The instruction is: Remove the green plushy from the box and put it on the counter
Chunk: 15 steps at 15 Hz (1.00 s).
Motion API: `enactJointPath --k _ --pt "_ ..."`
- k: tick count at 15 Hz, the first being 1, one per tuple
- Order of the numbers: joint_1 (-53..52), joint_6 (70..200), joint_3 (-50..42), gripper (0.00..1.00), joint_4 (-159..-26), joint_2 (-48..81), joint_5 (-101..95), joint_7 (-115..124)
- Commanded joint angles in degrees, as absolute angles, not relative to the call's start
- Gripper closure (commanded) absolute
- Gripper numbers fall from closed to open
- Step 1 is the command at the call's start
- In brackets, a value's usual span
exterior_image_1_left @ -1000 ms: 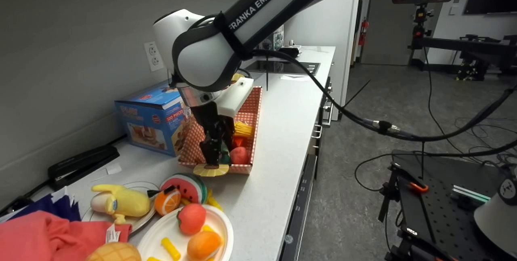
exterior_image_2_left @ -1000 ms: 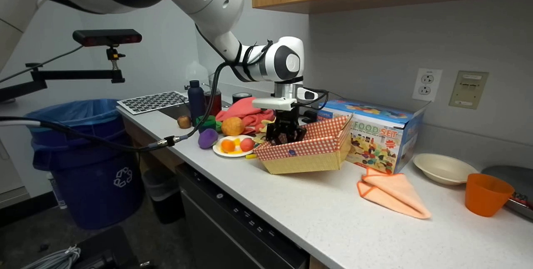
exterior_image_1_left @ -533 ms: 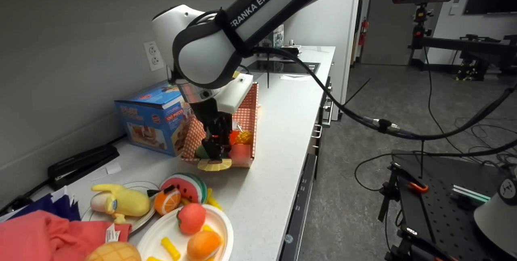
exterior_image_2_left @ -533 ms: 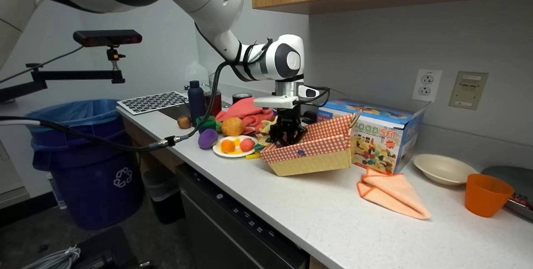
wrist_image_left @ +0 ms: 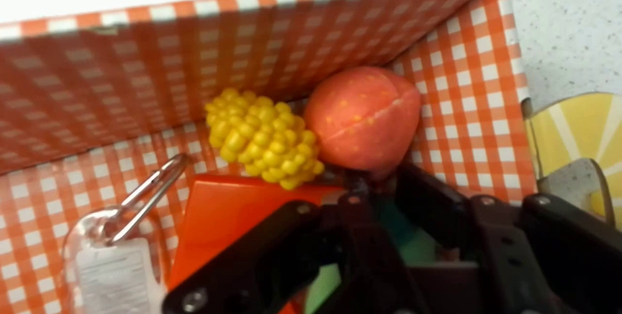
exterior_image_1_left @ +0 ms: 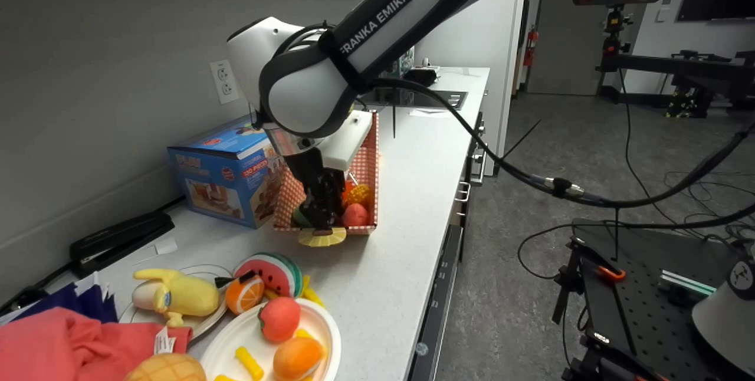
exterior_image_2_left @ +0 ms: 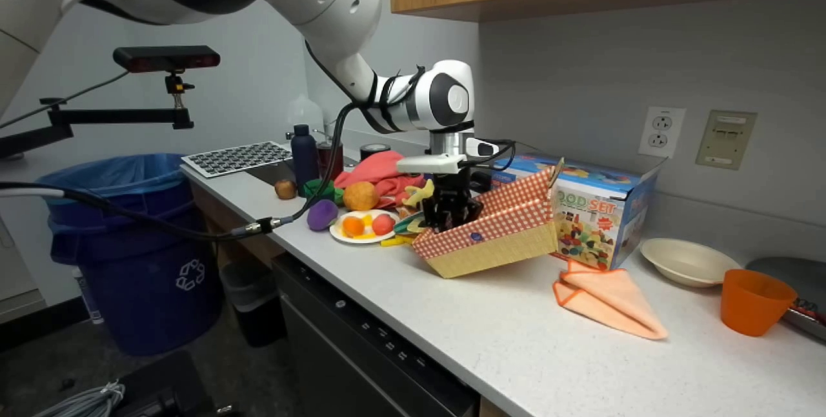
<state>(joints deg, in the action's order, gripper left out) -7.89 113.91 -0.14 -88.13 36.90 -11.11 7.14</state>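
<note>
- Gripper (wrist_image_left: 384, 185): down inside the box (wrist_image_left: 340, 27), fingers (wrist_image_left: 430, 207) a little apart. Green shows in the narrow gap; whether they have hold of it, I cannot tell.
- Plushy (wrist_image_left: 417, 248): in the box, under and between the fingers, near the end with the lemon handle (wrist_image_left: 576, 134); mostly hidden. I judge it light, soft and squashy, hard to break and unlikely to slip once squeezed. Best taken low across its middle, since a pinch at the edge may peel off.
- Peach (wrist_image_left: 364, 117): at the fingertips, touching or nearly so, and easy to catch by mistake. Corn (wrist_image_left: 265, 141) touches it; a red block (wrist_image_left: 243, 217) lies beside the gripper.
- Tag (wrist_image_left: 114, 268): lies in the box, its print too blurred to read.
- Box: in an exterior view it looks tilted, the end beyond the gripper higher. Probably light enough to drag along.
- Arm (exterior_image_1_left: 376, 22): lettered "FRANKA EMIKA".
- Counter (exterior_image_2_left: 490, 333): the plushy has yet to be set there.
- Carton (exterior_image_2_left: 587, 207): "OOD SET", its start apparently behind the box. Another panel (exterior_image_1_left: 256, 171) shows "PIECES", the number unclear.
- Bin (exterior_image_2_left: 135, 255): recycling mark.
</note>
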Motion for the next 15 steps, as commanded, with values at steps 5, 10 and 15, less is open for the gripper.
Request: enactJointPath --k 5,10,15 --pt "-7.6 115.1 -0.8 0.13 -87.1 38.5 -9.5 12.4" --pt "-7.7 113.9 -0.8 0.01 -88.0 37.2 -9.6 11.5" --pt "-7.7 113.9 -0.8 0.0 -88.0 37.3 -9.4 11.5"
